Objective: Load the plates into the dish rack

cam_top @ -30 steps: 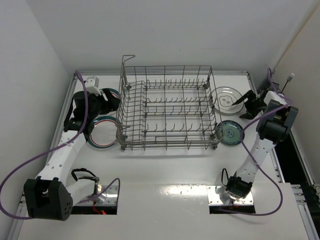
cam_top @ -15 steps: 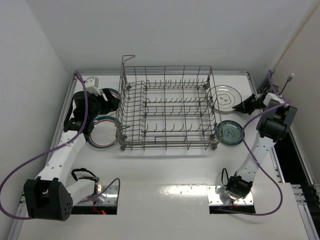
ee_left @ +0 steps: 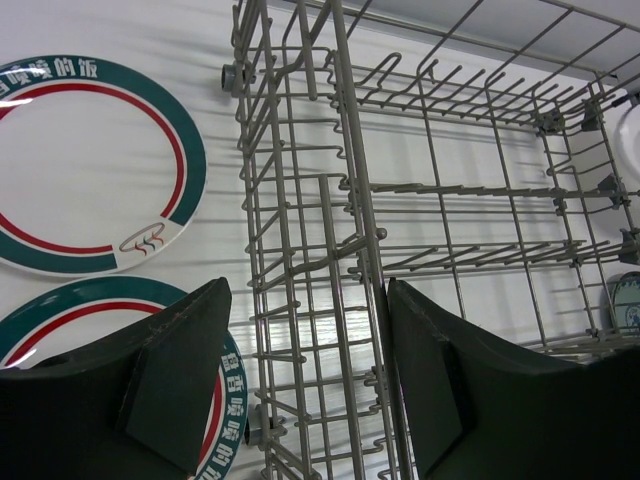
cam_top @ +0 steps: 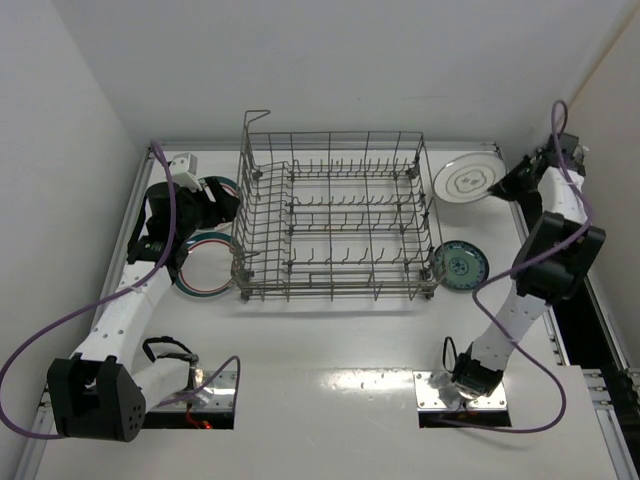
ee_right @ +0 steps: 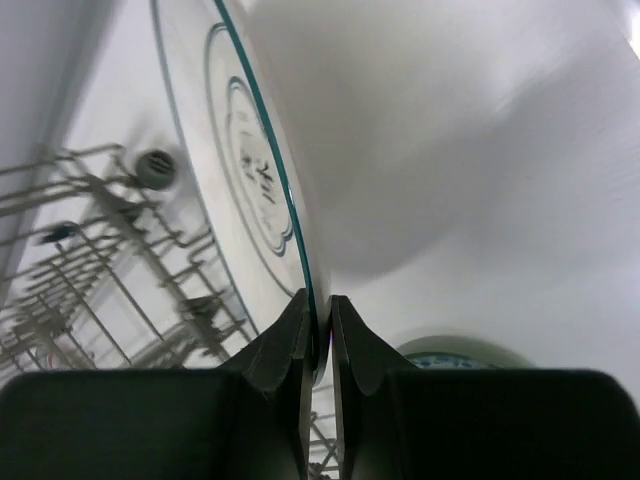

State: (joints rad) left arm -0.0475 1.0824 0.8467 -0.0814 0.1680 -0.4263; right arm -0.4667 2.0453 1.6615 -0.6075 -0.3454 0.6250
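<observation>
right wrist view: the round white ceramic plate with faint rings (ee_right: 250,150) is cut off at the top, and its lower rim disappears between the right gripper (ee_right: 318,330) fingers, which are pressed together on that rim. the plate shows almost edge-on, standing up from the fingertips and leaning to their left. a dark mark on its ringed face is too blurred to read. everything beyond it is soft. from the top external view the white plate (cam_top: 468,181) reads as a tilted oval, long axis running outward from the right gripper (cam_top: 494,189) towards the rack. whether its far edge touches the table cannot be told.

left of the fingertips sits the large grey wire dish rack (ee_right: 120,250), only a blurred corner showing. seen from above, the rack (cam_top: 330,280) has its long side running across the table. below the gripper a small teal-blue patterned plate (cam_top: 461,265) lies flat, a green smear (ee_right: 450,352) in the wrist view.

the left gripper (ee_left: 305,295) has its fingers apart, holding nothing, with the rack wall (ee_left: 345,150) showing between them. two white plates with green-and-red banded rims lie flat to its left, one (ee_left: 90,170) cut by the frame edge, the nearer (ee_left: 120,300) half hidden behind a finger.
</observation>
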